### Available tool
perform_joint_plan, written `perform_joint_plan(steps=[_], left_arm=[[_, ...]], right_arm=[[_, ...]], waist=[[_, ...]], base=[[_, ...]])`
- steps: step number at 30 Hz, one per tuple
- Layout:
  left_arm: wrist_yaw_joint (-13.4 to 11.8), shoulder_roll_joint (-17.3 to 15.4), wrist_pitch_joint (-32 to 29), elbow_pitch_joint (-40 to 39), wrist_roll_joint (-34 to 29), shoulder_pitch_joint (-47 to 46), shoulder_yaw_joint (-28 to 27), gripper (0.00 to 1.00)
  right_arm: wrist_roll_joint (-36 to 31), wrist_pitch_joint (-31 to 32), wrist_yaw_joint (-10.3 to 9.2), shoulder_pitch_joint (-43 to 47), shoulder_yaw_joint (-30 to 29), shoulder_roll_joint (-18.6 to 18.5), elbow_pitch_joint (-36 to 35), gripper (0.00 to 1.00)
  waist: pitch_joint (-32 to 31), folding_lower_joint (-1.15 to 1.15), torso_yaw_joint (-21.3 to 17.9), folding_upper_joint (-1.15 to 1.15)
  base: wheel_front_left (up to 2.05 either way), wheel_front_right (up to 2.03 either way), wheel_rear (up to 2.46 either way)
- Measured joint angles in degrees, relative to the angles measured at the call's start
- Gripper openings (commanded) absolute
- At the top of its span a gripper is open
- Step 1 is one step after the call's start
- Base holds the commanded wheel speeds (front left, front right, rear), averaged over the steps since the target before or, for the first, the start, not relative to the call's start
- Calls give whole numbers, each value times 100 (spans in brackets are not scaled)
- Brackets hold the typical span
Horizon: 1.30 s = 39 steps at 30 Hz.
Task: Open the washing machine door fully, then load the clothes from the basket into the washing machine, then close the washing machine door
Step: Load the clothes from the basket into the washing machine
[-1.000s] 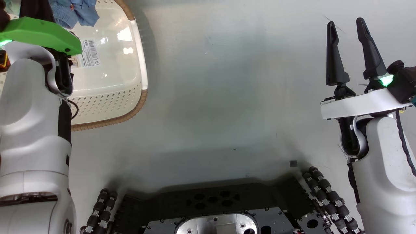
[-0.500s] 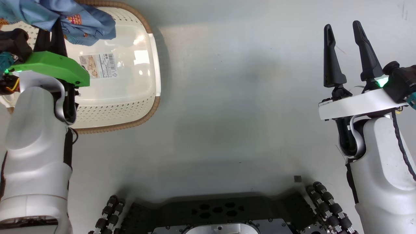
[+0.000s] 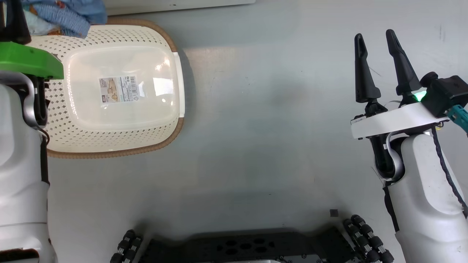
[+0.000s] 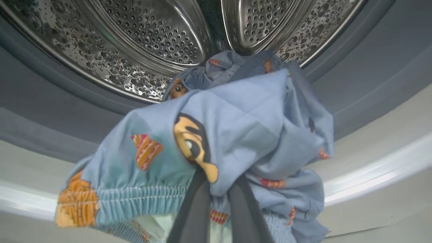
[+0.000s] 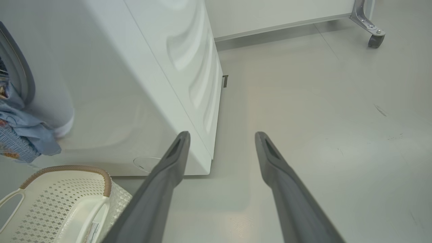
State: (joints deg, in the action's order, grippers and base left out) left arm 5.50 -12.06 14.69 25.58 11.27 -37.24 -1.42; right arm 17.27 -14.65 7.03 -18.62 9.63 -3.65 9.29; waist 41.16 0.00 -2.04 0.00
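the washing machine [image 5: 162, 67] is standing with its drum [image 4: 152, 50] showing unobstructed, so opening the door is looking done. the basket [image 3: 120, 140], sitting before the washing machine, is showing a bare labelled bottom. the clothes [image 4: 236, 128] are hanging at the washing machine's mouth, pinched in the left gripper [image 4: 221, 182]; dropping them in and closing the door are remaining. the right gripper [image 3: 374, 36] is idling spread wide near the washing machine's corner. grey floor [image 3: 274, 109] is stretching around the washing machine, a castered leg [image 5: 373, 37] standing beyond it.
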Motion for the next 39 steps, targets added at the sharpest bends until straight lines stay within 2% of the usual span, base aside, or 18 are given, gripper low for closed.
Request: perform_joint_plan(steps=[6,17,31,39], left_arm=[[3,-63,0,-376,-168,-25,178,0],[53,-360,-81,-386,-260,-473,261,0],[103,-514,-800,-220,-12,-1337,166,0],[110,-555,-1591,185,160,-1795,189,0]], right_arm=[[76,0,0,7,52,8,4,100],[181,0,0,7,115,15,32,100],[286,0,0,8,180,29,48,100],[307,0,0,9,193,38,71,100]], waist=[[-68,0,-72,0],[-90,0,-231,0],[-51,0,-443,0],[24,0,-505,0]], base=[[0,0,0],[0,0,0],[0,0,0],[0,0,0]])
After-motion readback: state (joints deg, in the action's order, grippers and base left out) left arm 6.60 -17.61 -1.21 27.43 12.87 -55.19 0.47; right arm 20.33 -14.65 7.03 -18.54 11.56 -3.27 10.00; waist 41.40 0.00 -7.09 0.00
